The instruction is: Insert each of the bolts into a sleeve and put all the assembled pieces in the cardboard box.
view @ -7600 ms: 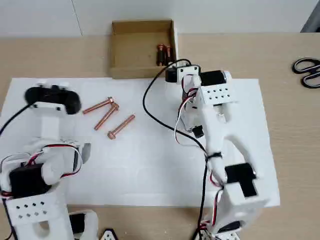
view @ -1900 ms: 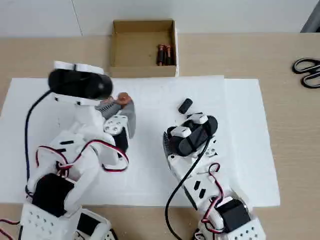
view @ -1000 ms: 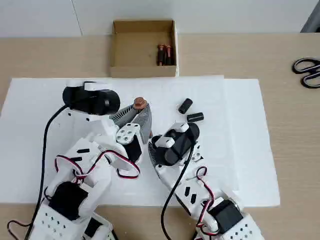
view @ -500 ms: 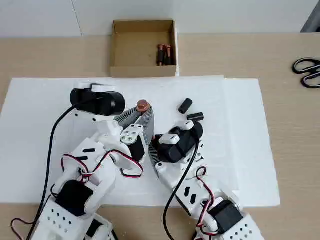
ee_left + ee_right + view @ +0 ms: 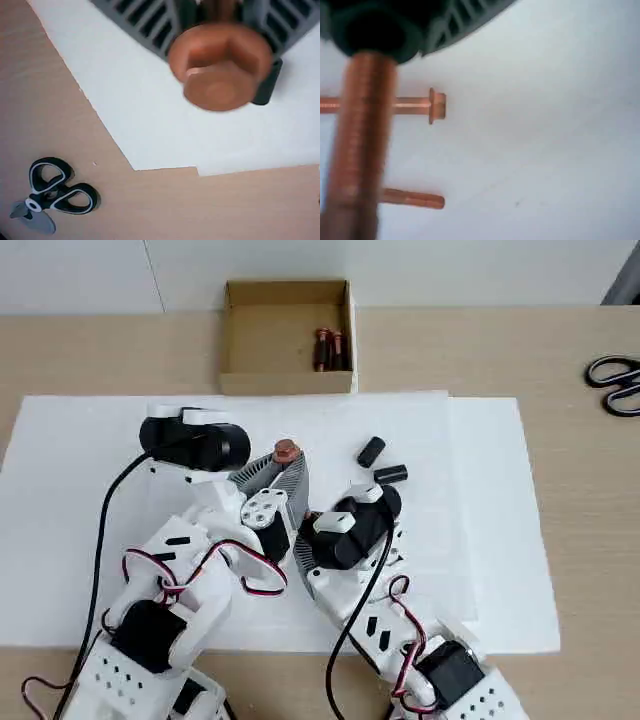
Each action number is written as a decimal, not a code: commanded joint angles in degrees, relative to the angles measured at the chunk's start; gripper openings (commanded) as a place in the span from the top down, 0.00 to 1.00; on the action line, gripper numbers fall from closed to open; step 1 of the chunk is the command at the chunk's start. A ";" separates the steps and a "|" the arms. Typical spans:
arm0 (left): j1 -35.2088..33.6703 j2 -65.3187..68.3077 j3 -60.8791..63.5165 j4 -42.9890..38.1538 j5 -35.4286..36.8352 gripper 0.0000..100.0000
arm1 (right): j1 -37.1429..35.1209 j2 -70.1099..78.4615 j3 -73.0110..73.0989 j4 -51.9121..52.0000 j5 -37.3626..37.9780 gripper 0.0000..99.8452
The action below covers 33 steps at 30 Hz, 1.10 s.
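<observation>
Two loose bolts [image 5: 420, 104], shanks partly hidden

On the table [image 5: 100, 350] lies a sheet [image 5: 500, 530], with the cardboard box [image 5: 262, 335] behind its far edge and the scissors [image 5: 615, 383] off it on the bare table to the far right; two assembled pieces [image 5: 330, 348] lie inside the box against its right wall. At the middle of the sheet the left gripper [image 5: 285, 464] holds a bolt [image 5: 286, 450] head up, with the right gripper [image 5: 304, 545] just in front and its held sleeve [image 5: 370, 30] still off the bolt's shank. Two loose sleeves [image 5: 370, 451] lie on the sheet just right of the bolt, and two loose bolts [image 5: 420, 105] lie apart on the sheet.
</observation>
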 commanded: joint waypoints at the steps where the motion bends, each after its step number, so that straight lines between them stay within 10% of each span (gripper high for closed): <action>1: 0.18 -1.05 -0.22 -1.41 0.26 0.99 | -0.48 -0.92 -0.70 -1.45 -0.26 1.00; 33: 2.02 -1.05 2.24 6.68 -0.18 0.99 | -0.31 -0.92 -0.70 -1.45 -0.18 1.00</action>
